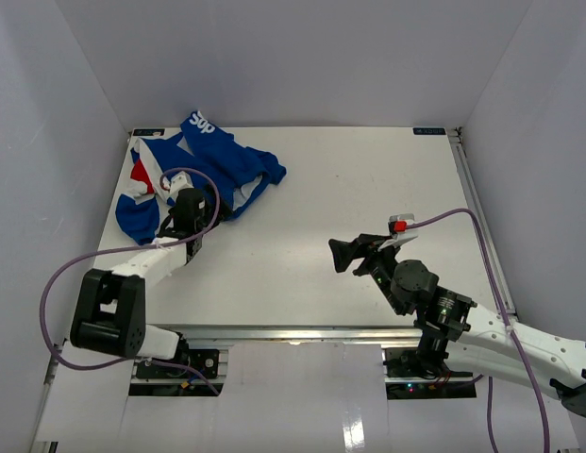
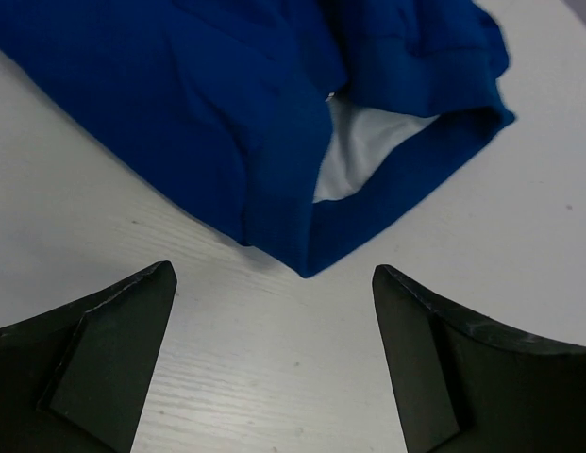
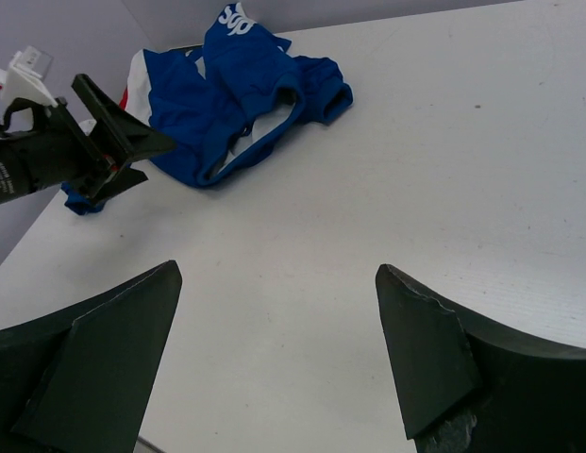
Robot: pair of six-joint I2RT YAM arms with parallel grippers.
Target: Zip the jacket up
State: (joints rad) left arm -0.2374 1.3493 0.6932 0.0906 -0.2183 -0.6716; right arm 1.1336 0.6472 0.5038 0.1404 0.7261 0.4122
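The jacket (image 1: 206, 168) lies crumpled at the far left of the table, royal blue with red and white panels and white "Sup" lettering. It also shows in the right wrist view (image 3: 238, 87). My left gripper (image 1: 196, 209) is open and empty at the jacket's near edge. In the left wrist view, a blue hem corner with white lining (image 2: 368, 156) lies just beyond the gripper (image 2: 272, 274), apart from both fingers. My right gripper (image 1: 336, 257) is open and empty over bare table right of centre, far from the jacket; its jaws (image 3: 274, 274) stand wide. The zipper is not clearly visible.
White walls enclose the table on three sides. A metal rail (image 1: 481, 217) runs along the right edge and another along the front edge (image 1: 302, 330). Purple cables (image 1: 61, 283) loop off both arms. The left arm's wrist shows in the right wrist view (image 3: 47, 156).
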